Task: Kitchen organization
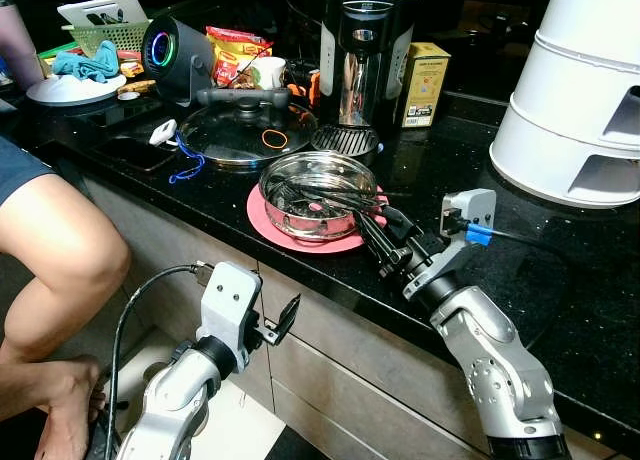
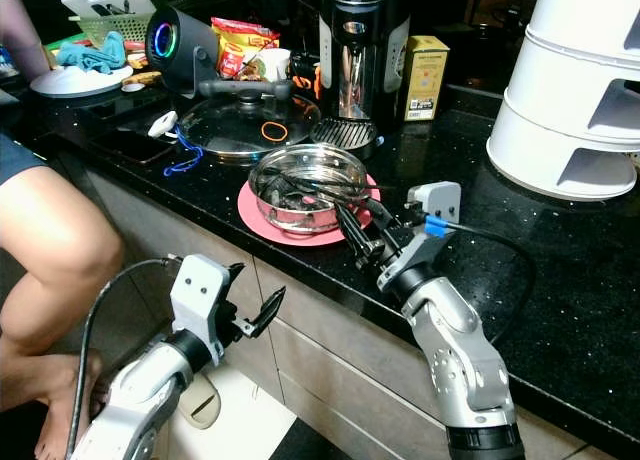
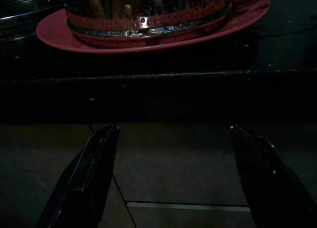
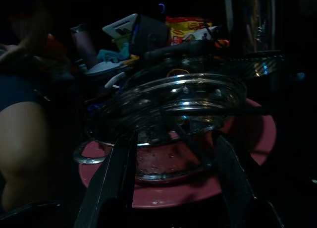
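— So, where's your steel bowl (image 1: pixel 317 193)?

— On the pink plate (image 1: pixel 270 222), near the black counter's (image 1: pixel 560 260) front edge, before the glass lid (image 1: pixel 238 130).

— And your right gripper (image 1: pixel 372 227)?

— Its fingers are spread apart at the bowl's near rim; whether they touch it you can't tell.

— The left gripper (image 1: pixel 285 318)?

— Also spread, holding nothing, below the counter edge, facing the cabinet front (image 3: pixel 163 158).

Countertop (image 1: pixel 560 270) — black with fine speckle. Plate (image 1: pixel 290 238) — pink; bowl (image 1: pixel 315 195) on it — bright steel. At its 12 o'clock, a black-and-chrome coffee machine (image 1: pixel 365 50); at 2 o'clock, a yellow box (image 1: pixel 425 85). Tiered unit (image 1: pixel 580 90): white.
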Tool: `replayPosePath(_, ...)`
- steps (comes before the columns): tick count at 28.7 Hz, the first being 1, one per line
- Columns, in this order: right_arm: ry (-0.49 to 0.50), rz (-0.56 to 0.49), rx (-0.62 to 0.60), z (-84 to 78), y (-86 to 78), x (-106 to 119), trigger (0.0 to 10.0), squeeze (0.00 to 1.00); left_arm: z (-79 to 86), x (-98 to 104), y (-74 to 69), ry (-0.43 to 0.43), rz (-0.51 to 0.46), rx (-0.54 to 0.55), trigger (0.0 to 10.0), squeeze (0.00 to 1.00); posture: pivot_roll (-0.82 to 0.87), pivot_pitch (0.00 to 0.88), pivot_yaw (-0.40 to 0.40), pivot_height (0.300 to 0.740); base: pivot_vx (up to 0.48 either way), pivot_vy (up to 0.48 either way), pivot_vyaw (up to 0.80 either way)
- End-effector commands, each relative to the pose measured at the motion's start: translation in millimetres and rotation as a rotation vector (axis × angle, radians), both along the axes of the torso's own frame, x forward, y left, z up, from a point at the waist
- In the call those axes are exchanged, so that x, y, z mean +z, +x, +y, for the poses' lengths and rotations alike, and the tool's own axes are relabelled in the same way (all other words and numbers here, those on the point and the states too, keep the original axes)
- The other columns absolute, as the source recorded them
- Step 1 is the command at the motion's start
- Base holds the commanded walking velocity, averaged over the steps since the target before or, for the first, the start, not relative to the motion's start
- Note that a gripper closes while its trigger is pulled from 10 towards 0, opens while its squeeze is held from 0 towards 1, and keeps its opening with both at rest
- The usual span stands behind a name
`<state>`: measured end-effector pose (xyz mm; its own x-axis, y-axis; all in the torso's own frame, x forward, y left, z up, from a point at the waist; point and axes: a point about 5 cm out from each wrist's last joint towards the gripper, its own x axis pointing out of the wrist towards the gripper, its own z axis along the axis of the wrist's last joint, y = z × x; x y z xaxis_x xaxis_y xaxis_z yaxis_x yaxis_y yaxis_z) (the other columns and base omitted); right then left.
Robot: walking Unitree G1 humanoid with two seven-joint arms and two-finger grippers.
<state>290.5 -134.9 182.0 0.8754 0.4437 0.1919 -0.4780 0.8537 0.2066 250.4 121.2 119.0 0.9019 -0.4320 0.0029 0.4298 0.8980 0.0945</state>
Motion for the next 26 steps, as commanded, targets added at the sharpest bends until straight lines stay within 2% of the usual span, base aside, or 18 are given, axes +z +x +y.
replayPosePath(1, -0.001, 0.000, -0.035, -3.8, 2.5, -1.4, 10.0, 0.00, 0.3, 1.6, 0.5, 0.012, -0.008, 0.001, 10.0, 0.00, -0.04, 0.000, -0.003, 0.740, 0.000, 0.000, 0.00)
replayPosePath(4, 0.002, 0.002, -0.042, -4.6, 2.8, -1.6, 9.8, 0.00, 0.4, 1.7, 0.7, 0.012, -0.008, 0.002, 10.0, 0.00, -0.04, 0.000, -0.003, 0.740, 0.000, 0.000, 0.00)
replayPosePath(5, 0.010, 0.003, -0.046, -5.3, 3.0, -2.0, 8.4, 0.00, 0.5, 1.7, 0.7, 0.013, -0.008, 0.002, 10.0, 0.00, -0.05, 0.000, -0.002, 0.740, 0.000, 0.000, 0.00)
replayPosePath(6, 0.016, 0.003, -0.049, -5.5, 3.2, -2.2, 5.3, 0.00, 0.6, 1.8, 0.8, 0.013, -0.008, 0.003, 10.0, 0.00, -0.04, 0.000, -0.001, 0.740, 0.000, 0.000, 0.00)
replayPosePath(7, 0.031, 0.002, -0.052, -5.5, 3.2, -2.3, 0.2, 0.00, 0.8, 1.8, 1.0, 0.014, -0.009, 0.003, 10.0, 0.00, -0.04, 0.000, 0.000, 0.740, 0.000, 0.000, 0.00)
replayPosePath(26, 0.087, -0.029, -0.041, -5.7, 3.6, 4.4, 0.0, 0.00, 1.3, 1.7, 1.6, 0.016, -0.007, 0.005, 10.0, 0.00, -0.04, 0.000, 0.002, 0.740, 0.000, 0.000, 0.00)
